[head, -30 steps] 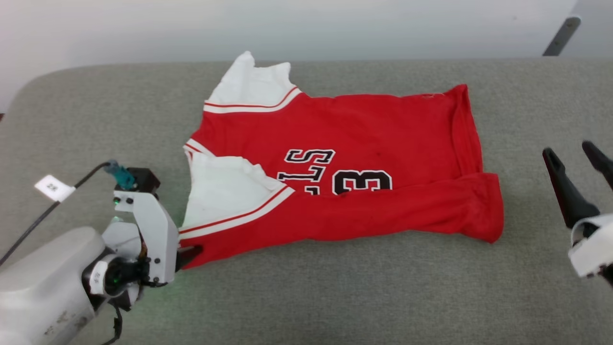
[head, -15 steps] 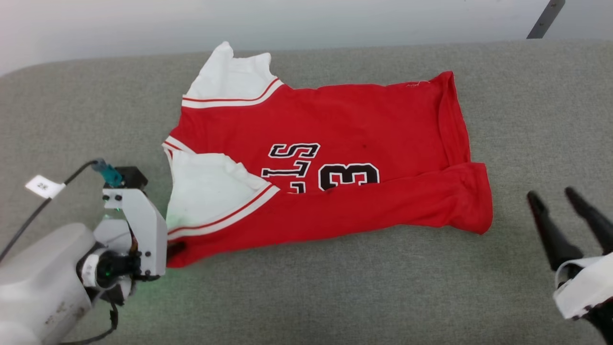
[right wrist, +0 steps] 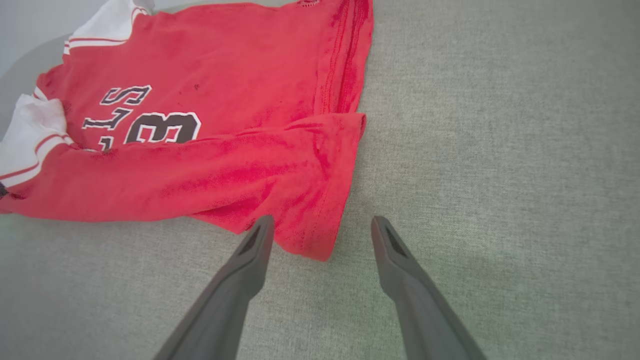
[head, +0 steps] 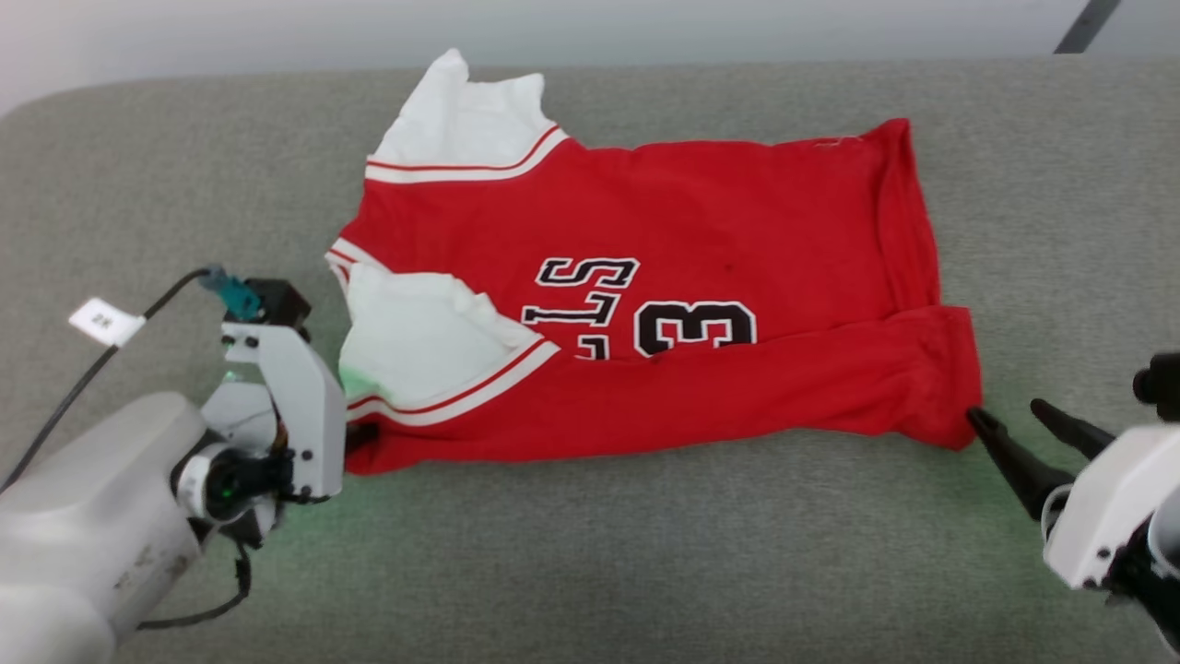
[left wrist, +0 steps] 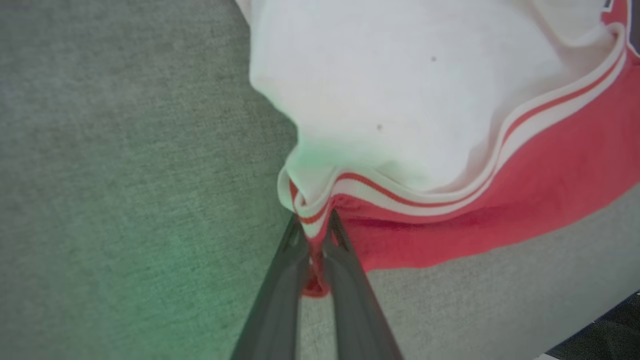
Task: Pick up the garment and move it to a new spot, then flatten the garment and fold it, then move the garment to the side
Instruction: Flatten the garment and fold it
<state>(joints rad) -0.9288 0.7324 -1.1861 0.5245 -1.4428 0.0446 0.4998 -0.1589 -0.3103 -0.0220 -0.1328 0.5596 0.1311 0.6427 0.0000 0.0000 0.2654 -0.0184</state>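
Observation:
The garment [head: 691,221] is a red top with white sleeves, striped trim and black-white lettering, lying spread on the grey padded surface [head: 599,572]. Its near edge is folded over the front. My left gripper [head: 361,437] sits at the garment's near left corner. The left wrist view shows this gripper [left wrist: 314,222] shut on the striped hem of the garment [left wrist: 440,100]. At the near right corner my right gripper [head: 1009,417] stands open. In the right wrist view its fingers [right wrist: 260,240] straddle that corner of the garment [right wrist: 225,175], low over the surface.
A pale wall [head: 277,32] runs behind the padded surface's far edge. A dark slanted bar [head: 1088,23] shows at the top right. A black cable with a white tag [head: 106,323] trails from my left wrist. Bare grey padding lies in front of the garment.
My left gripper has shut on the garment's near left corner. My right gripper has moved in and down to the near right corner, staying open. The head camera has shifted.

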